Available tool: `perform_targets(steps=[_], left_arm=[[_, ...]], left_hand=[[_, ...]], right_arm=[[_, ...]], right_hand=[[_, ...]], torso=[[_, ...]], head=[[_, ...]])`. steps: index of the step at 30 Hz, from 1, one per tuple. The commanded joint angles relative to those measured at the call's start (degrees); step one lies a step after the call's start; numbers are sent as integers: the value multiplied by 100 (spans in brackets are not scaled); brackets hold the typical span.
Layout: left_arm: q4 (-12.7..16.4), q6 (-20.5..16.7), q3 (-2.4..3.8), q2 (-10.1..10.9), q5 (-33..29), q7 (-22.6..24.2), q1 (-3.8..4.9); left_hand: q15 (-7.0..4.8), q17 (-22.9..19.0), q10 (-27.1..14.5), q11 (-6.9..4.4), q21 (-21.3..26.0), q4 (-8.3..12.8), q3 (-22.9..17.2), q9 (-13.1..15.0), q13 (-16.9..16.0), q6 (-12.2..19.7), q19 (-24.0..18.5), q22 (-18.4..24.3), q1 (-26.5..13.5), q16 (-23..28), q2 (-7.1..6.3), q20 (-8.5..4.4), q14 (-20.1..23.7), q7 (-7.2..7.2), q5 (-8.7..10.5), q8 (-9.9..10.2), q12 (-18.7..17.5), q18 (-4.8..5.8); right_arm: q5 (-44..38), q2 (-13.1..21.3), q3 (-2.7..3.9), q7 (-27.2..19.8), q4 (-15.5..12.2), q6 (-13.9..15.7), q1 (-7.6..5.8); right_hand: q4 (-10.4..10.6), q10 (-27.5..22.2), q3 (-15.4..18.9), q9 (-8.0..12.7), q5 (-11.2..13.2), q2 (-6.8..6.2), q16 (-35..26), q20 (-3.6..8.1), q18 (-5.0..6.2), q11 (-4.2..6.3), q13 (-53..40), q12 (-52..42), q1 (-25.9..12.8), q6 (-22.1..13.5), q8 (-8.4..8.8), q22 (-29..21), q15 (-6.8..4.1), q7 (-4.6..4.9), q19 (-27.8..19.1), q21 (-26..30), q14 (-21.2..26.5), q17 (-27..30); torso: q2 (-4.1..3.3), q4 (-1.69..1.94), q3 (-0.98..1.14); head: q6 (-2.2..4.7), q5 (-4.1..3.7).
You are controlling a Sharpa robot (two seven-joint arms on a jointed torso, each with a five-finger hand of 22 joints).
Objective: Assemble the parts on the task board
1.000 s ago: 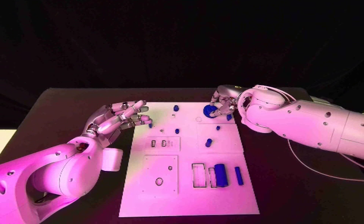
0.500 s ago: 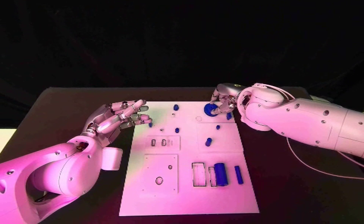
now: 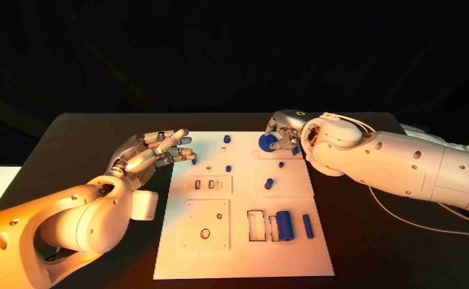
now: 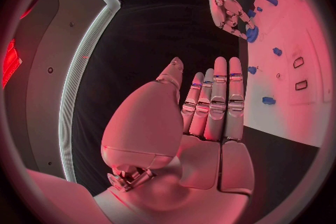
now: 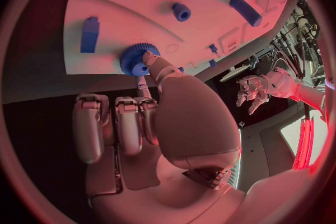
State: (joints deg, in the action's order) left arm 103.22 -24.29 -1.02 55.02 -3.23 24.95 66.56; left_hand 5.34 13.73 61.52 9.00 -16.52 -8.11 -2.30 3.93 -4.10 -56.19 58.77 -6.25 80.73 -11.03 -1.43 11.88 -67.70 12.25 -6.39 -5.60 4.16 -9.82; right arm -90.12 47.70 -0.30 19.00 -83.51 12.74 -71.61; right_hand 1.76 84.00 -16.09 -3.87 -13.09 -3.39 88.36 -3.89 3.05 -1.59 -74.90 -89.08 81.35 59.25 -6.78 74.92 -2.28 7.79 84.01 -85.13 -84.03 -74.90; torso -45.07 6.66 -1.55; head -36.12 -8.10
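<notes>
The right hand (image 3: 280,134) pinches a blue gear (image 3: 266,142) between thumb and a fingertip, its other fingers (image 5: 115,123) curled loosely alongside, over the far part of the task board (image 3: 220,248) at about one o'clock from the board's middle. The pinch at the rim, seen plainly in the right wrist view where the blue gear (image 5: 131,59) sits at the tip of the thumb, leaves the gear's flat face turned toward the board, which suits lowering it onto a seat there; a faint ring marked on the white surface just beside it is probably that seat, though whether the gear already touches the board I cannot tell.

The left hand (image 3: 152,154) holds nothing: its fingers are straight and lie side by side with small gaps, hovering off the board's nine o'clock edge toward the far corner, likely parked clear of the working hand. Other blue parts lie scattered on the board: a short peg (image 3: 268,183) near the middle, and a long cylinder (image 3: 283,224) with a thin bar (image 3: 307,226) beside it at five o'clock.

Against the pictures from a second ago, the right hand and gear have crept slightly toward nine o'clock, further in over the board; the left hand and the loose parts are unmoved
</notes>
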Motion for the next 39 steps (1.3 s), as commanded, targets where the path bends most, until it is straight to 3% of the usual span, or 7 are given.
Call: perform_targets(steps=[1, 7, 12, 25, 39], left_arm=[[12, 115, 4, -10, -5, 31, 6], [12, 116, 4, -18, -5, 30, 6], [13, 119, 4, -28, -5, 29, 6], [9, 133, 4, -55, -5, 15, 6], [13, 133, 4, -52, -5, 11, 6]], left_hand=[[33, 5, -10, 4, 29, 32, -15, -1, 4, 16, 38, 5, 17, 29, 51, -4, -12, 4, 28, 29, -20, -64], [31, 15, -11, 2, 32, 51, -22, 0, 4, 15, 41, 7, 36, 36, 64, -5, -13, 1, 28, 35, -23, -65], [31, 17, -11, 2, 32, 53, -23, 0, 4, 15, 41, 8, 39, 37, 66, -5, -13, 1, 28, 35, -24, -65], [30, 26, -12, 1, 34, 70, -29, 0, 4, 15, 44, 10, 56, 43, 76, -6, -14, 1, 27, 40, -27, -66], [30, 26, -12, 1, 34, 70, -29, 0, 4, 15, 44, 10, 56, 43, 76, -6, -14, 1, 27, 40, -27, -66]], right_arm=[[-393, -12, 0, -25, -201, 440, 5], [-435, -91, 1, 27, -514, 613, -36], [-475, -291, 1, 71, -568, 609, -58], [-519, -1041, -34, 87, -40, 384, 9], [-497, -1294, -77, 108, 261, 133, 68]], right_hand=[[25, 571, -55, -113, 9, 30, 24, 45, -77, 31, -1466, -36, -263, 421, -155, 408, -40, -170, 111, -30, -521, -1114], [70, 568, -86, -107, 5, -16, 18, 49, -82, 30, -1461, -28, -441, 408, -127, 433, -41, -170, 122, -41, -519, -1100], [80, 565, -98, -103, -2, -36, 17, 49, -85, 28, -1458, -23, -497, 399, -113, 448, -40, -167, 128, -48, -518, -1095], [110, 540, -126, -91, 2, -59, 9, 45, -88, 17, -1421, 29, -608, 366, -74, 462, -33, -154, 133, -53, -514, -1077], [136, 483, -111, -57, 69, -154, 1, 21, -91, -27, -1341, 147, -763, 242, 30, 477, 0, -99, 136, -57, -510, -1057]], torso=[[2, 8, -4], [3, 16, -8], [-3, 20, -6], [-6, 10, -1], [-2, -8, 5]], head=[[16, 6], [26, 22], [32, 47], [1, 123], [-34, 169]])
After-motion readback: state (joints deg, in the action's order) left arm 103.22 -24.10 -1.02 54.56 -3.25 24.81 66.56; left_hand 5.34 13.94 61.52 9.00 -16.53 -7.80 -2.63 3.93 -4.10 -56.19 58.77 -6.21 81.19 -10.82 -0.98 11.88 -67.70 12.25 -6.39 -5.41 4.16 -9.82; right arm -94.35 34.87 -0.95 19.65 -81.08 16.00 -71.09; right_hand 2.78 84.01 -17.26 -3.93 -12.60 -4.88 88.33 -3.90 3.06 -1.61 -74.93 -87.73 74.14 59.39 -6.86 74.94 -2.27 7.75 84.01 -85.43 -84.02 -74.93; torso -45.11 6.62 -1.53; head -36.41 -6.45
